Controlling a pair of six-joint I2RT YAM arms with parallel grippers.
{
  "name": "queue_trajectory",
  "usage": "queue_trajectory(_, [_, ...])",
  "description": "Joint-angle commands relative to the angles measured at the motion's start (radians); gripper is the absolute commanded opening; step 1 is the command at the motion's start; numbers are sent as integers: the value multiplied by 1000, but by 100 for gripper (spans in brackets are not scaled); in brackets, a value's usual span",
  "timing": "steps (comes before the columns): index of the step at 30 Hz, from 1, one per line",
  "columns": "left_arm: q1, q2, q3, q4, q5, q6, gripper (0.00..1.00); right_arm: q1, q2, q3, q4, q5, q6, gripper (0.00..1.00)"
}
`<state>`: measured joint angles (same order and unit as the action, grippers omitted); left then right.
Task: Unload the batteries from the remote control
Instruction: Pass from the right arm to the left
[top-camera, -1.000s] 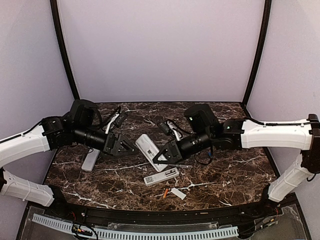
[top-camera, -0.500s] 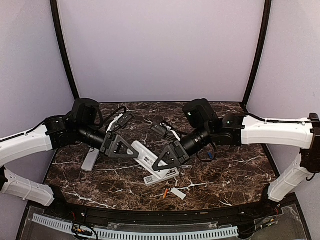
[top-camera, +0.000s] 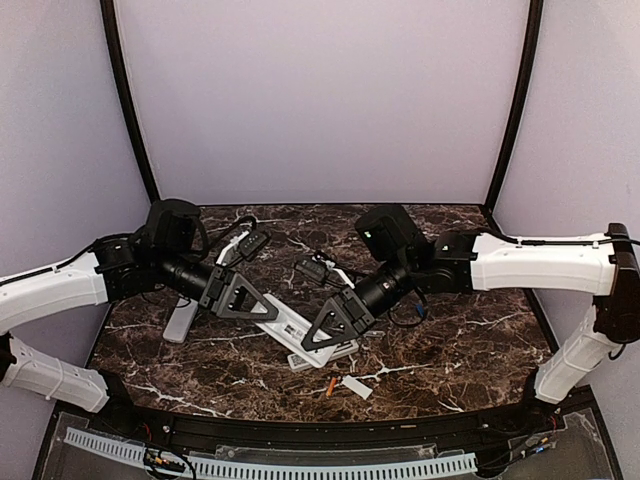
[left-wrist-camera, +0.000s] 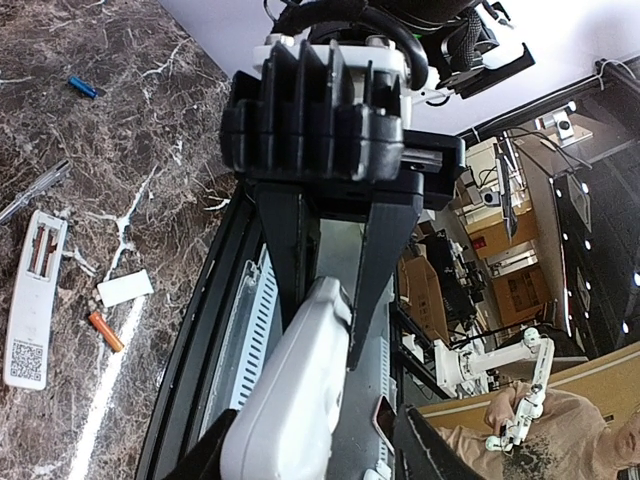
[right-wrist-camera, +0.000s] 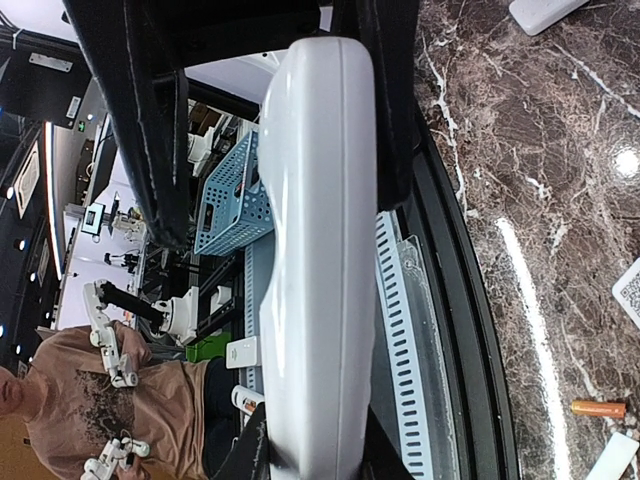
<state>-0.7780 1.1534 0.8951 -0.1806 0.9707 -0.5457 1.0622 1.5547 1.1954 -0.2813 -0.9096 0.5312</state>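
A white remote control (top-camera: 287, 326) hangs above the table between both arms. My right gripper (right-wrist-camera: 315, 460) is shut on it, the body (right-wrist-camera: 320, 250) filling the jaws edge-on. My left gripper (left-wrist-camera: 305, 455) stands around its other end (left-wrist-camera: 300, 400), open, one finger against it and a gap at the other. No batteries show in the held remote. An orange battery (top-camera: 329, 386) (left-wrist-camera: 104, 331) (right-wrist-camera: 598, 408) lies on the marble near the front, and a blue battery (left-wrist-camera: 83, 87) lies further back.
A second white remote (left-wrist-camera: 32, 300) lies back-up with its compartment open, under the held one (top-camera: 338, 350). A small white cover (top-camera: 356, 386) (left-wrist-camera: 125, 288) lies beside the orange battery. Another remote (top-camera: 182, 320) lies at the left. The black table rim (top-camera: 300, 430) runs along the front.
The right gripper carried the remote slightly up and toward the front of the table. The left gripper moved right around the remote's end and its jaws narrowed.
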Motion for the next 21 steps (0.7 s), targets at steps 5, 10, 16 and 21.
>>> queue_trajectory(5, [-9, 10, -27, 6, 42, 7, 46, 6, 9, 29, 22, -21, -12, 0])
queue_trajectory(10, [-8, 18, -28, 14, 43, 4, 35, 6, 12, 26, 15, -24, -19, 0])
queue_trajectory(16, [-9, 31, -34, 32, 56, -9, 19, 6, 10, 25, 5, -21, -26, 0])
queue_trajectory(21, [-8, 29, -53, 72, 65, -34, 12, 4, -9, 21, 1, 36, -30, 14])
